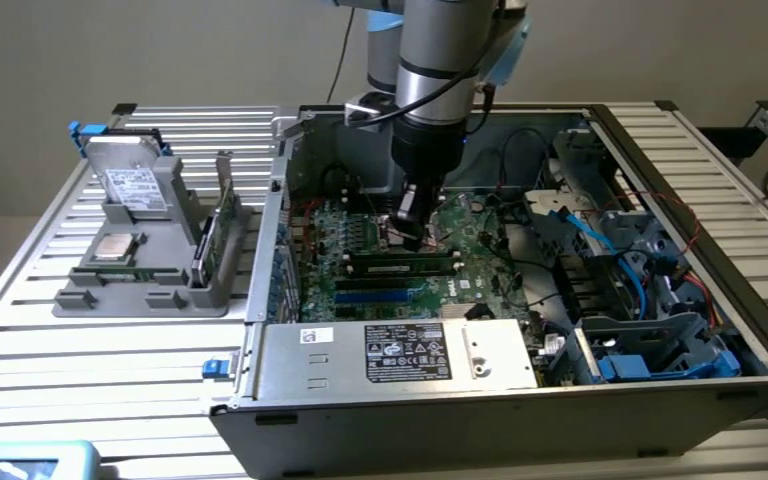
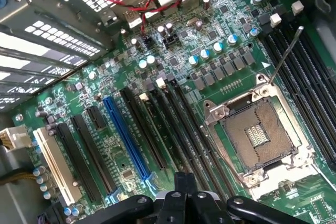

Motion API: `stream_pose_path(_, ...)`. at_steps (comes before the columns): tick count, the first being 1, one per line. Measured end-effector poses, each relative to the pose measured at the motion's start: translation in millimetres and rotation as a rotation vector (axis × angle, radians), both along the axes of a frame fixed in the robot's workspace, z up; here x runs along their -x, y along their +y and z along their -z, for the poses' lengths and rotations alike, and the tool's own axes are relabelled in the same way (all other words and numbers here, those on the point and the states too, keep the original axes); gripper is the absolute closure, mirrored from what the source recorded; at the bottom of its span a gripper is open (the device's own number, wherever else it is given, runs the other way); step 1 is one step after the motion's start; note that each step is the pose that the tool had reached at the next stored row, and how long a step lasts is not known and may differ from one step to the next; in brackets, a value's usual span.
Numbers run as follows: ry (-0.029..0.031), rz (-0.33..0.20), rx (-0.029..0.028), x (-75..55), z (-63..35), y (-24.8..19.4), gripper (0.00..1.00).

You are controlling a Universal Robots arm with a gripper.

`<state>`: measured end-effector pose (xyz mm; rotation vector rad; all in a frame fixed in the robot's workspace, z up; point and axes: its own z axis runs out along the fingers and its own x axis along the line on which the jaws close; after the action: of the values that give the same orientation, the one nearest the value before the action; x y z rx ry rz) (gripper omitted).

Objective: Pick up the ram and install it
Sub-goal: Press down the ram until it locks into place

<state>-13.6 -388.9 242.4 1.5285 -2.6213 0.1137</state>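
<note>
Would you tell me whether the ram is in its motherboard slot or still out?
In: the ram lies level along a black slot on the motherboard, with the shut pincer just above it.

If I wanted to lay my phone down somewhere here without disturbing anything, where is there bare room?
The slatted table is bare in front of the grey parts holder, up to the computer case. Inside the case it is crowded: the gripper hangs over the motherboard, with cables and blue drive bays on the exterior view's right.

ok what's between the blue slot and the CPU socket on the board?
Long black slots, side by side, seen in the wrist view.
</note>
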Motion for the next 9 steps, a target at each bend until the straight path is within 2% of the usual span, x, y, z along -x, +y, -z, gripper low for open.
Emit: stream_pose_path(9, 0.0, 0.13, 0.0, 0.0, 0.0, 0.0, 0.89)
